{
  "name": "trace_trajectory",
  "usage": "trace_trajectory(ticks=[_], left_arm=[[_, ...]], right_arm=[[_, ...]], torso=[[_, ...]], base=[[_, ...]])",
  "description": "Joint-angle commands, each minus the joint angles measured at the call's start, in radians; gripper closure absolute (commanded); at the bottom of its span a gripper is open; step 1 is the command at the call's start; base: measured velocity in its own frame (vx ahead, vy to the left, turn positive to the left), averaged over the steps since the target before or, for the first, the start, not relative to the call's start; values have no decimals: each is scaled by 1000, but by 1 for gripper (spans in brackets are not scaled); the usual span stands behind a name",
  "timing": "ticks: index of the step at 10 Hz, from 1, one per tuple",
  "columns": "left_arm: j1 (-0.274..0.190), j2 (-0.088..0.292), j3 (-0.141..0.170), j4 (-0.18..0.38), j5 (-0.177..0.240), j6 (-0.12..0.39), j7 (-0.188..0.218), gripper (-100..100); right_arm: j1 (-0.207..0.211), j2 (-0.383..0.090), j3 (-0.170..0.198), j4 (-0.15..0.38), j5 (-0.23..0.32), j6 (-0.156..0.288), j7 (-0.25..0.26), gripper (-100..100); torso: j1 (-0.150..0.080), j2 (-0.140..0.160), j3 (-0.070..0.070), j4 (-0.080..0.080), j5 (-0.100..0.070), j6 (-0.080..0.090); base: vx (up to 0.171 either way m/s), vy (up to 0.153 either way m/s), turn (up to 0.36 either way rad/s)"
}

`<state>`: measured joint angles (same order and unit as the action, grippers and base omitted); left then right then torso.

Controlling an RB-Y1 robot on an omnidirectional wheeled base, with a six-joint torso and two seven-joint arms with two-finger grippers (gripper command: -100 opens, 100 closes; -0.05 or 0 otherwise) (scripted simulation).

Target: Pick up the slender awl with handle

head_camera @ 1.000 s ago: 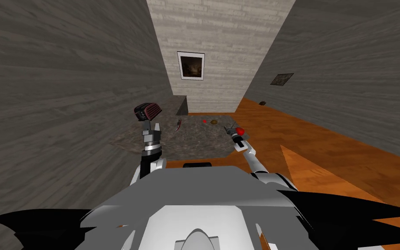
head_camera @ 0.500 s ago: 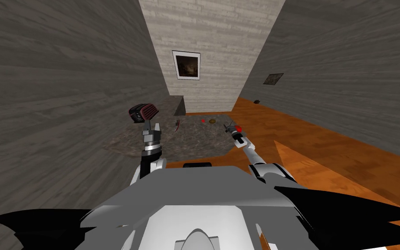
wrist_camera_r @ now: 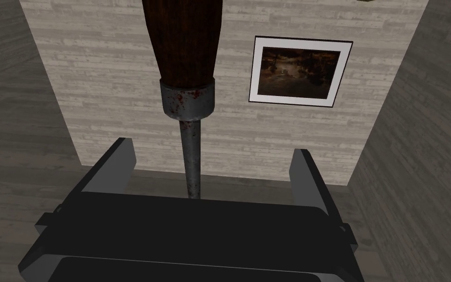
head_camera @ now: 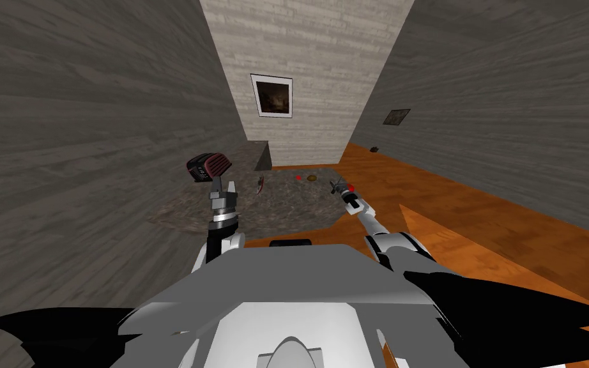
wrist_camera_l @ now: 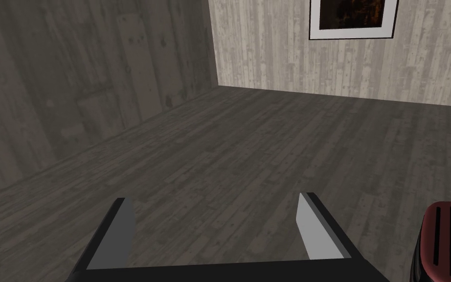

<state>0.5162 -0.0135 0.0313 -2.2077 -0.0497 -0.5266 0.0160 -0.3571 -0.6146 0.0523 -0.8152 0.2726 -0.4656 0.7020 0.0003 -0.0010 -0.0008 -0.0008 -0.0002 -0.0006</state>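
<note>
While the right gripper (wrist_camera_r: 212, 147) stands spread around the awl (wrist_camera_r: 188, 98), nothing clamps it.
The thin grey shaft runs between the fingers and touches neither, so closing off-centre could knock it aside or let it slip. It has a dark brown handle and a red-flecked grey collar, and sits at the right edge of the grey stone top (head_camera: 287, 204). The left gripper (wrist_camera_l: 214, 198) is spread and empty.
</note>
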Motion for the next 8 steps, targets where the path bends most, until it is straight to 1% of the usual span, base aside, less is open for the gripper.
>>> trace_trajectory(ticks=[1,5,6,7,8], left_arm=[[0,0,0,0,0,0,0,0],[0,0,0,0,0,0,0,0],[0,0,0,0,0,0,0,0],[0,0,0,0,0,0,0,0],[0,0,0,0,0,0,0,0]], right_arm=[[0,0,0,0,0,0,0,100],[0,0,0,-1,0,0,0,100],[0,0,0,-1,0,0,0,0],[50,24,-33,-51,27,31,-13,100],[74,24,-33,-74,27,31,-13,100]], torso=[[0,0,0,0,0,0],[0,0,0,0,0,0],[0,0,0,0,0,0],[0,0,0,0,0,0],[-2,-1,-2,-2,-2,-3]], base=[[0,0,0],[0,-1,-3],[0,0,0],[15,-40,144],[24,-59,130]])
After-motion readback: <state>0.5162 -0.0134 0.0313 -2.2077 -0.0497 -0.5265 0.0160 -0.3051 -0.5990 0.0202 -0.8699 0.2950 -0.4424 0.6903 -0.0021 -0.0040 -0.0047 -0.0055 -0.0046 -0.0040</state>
